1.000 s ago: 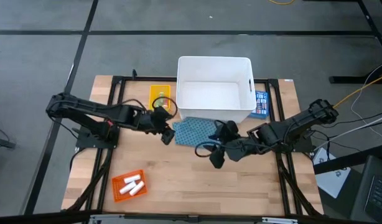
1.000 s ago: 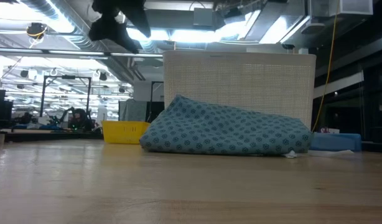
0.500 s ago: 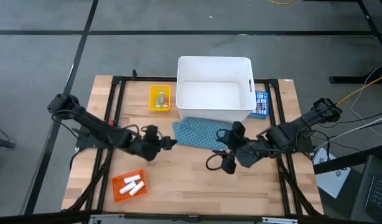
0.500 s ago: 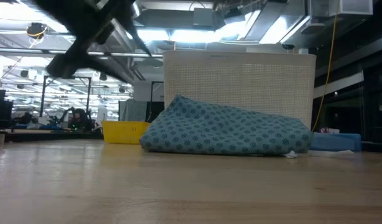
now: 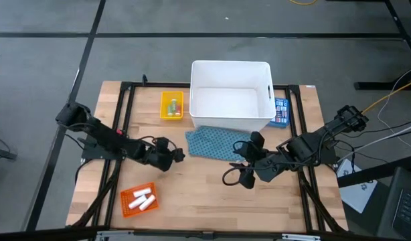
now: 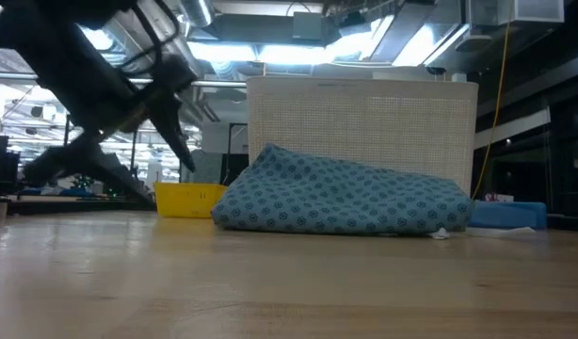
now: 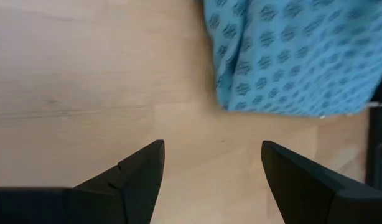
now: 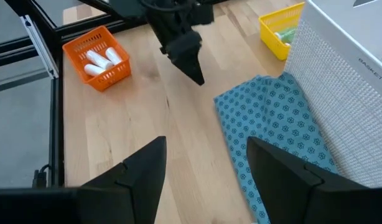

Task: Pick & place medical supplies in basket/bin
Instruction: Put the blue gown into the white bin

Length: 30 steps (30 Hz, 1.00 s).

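While left arm hovers low and right arm higher, left gripper (image 5: pixel 181 154) spread wide and empty just left of teal pouch (image 5: pixel 215 142) at frame centre, right gripper (image 8: pixel 206 180) likewise parted, empty, white bin (image 5: pixel 231 96) above pouch.

Open-plan lab: exposed ceiling ducts (image 6: pixel 298 24), distant workbenches (image 6: pixel 72 193).

We see a pale, smooth wooden table (image 5: pixel 205 194) with fine grain and a matt finish. On it lies a soft teal cloth pouch (image 5: pixel 215 142), printed and slightly rumpled, against a white plastic bin (image 5: pixel 230 70) whose outer wall looks finely textured, while the orange tray (image 8: pixel 96 59) is meshed plastic.
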Available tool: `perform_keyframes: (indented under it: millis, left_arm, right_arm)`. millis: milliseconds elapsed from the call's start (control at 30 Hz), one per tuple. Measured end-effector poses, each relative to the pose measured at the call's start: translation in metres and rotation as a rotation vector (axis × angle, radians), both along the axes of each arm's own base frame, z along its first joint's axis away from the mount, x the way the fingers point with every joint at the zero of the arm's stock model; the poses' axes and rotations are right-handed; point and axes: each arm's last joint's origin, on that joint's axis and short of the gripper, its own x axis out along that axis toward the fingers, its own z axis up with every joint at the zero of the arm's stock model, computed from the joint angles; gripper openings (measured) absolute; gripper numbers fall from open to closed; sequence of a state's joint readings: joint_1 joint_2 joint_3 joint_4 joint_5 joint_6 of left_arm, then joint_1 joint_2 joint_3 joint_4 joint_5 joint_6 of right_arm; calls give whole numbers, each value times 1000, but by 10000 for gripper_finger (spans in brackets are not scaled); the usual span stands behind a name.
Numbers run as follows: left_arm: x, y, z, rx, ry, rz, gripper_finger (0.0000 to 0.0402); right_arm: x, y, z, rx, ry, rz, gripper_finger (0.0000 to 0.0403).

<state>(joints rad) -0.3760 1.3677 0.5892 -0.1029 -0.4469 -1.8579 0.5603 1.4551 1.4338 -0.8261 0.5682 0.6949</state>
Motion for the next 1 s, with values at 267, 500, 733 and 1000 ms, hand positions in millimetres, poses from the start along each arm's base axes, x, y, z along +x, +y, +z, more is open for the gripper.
perform_keyframes:
  millis: [267, 500, 733, 1000]
  left_arm:
    - [27, 7, -23, -52, -54, 14, 266]
    - [46, 4, -48, -70, -161, 138, 266]
    - [47, 9, -54, -49, -188, 252, 266]
    - [49, 33, -57, -17, -145, 317, 265]
  right_arm:
    - [1, -1, 0, 10, -14, -29, 224]
    - [1, -1, 0, 11, -10, -25, 224]
    - [0, -1, -1, 12, 4, -17, 224]
    - [0, -1, -1, 13, 4, -17, 224]
